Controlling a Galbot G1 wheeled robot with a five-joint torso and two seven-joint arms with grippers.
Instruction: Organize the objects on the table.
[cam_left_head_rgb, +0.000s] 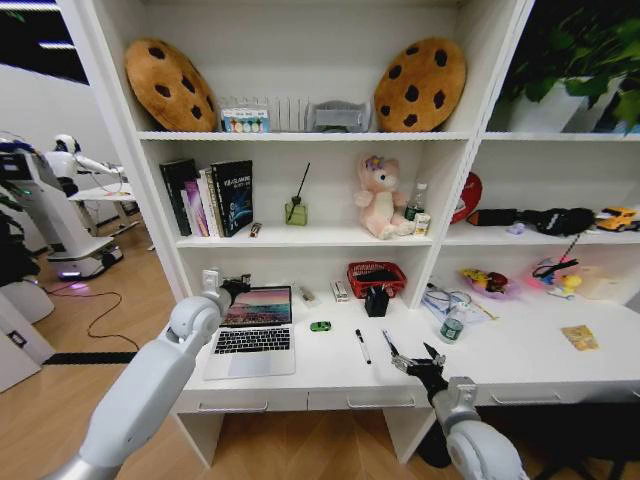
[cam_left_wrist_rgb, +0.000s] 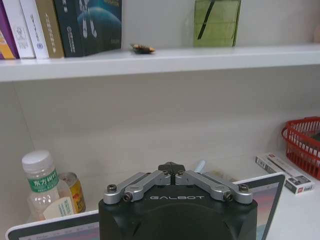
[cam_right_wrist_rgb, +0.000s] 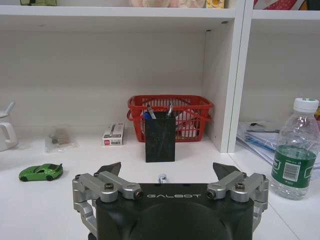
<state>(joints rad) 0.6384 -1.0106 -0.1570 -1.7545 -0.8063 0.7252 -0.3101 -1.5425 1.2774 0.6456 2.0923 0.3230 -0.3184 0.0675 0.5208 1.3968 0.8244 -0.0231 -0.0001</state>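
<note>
The black pen (cam_left_head_rgb: 362, 346) lies loose on the white worktop (cam_left_head_rgb: 520, 350), between the green toy car (cam_left_head_rgb: 320, 326) and the right hand (cam_left_head_rgb: 412, 360). The right hand hovers just above the worktop near the pen, fingers spread wide and holding nothing. In the right wrist view a pen tip (cam_right_wrist_rgb: 162, 177) shows between the open fingers, with the black pen holder (cam_right_wrist_rgb: 160, 136) straight ahead.

Step in hand, as judged: approach to pick up the pen. The next move calls for lowering the right hand over the pen barrel, aligning the fingers across it and closing.

The silver laptop (cam_left_head_rgb: 254, 330) stands open at the left end of the worktop. The left hand (cam_left_head_rgb: 236, 288) is at the upper edge of its screen, fingers together and holding nothing, likely placed to push the lid down.

Behind the pen holder sits a red mesh basket (cam_left_head_rgb: 376, 277); a water bottle (cam_left_head_rgb: 451, 325) stands to the right. Shelves above carry books (cam_left_head_rgb: 208, 197) and a plush toy (cam_left_head_rgb: 381, 195). The floor is wood.
</note>
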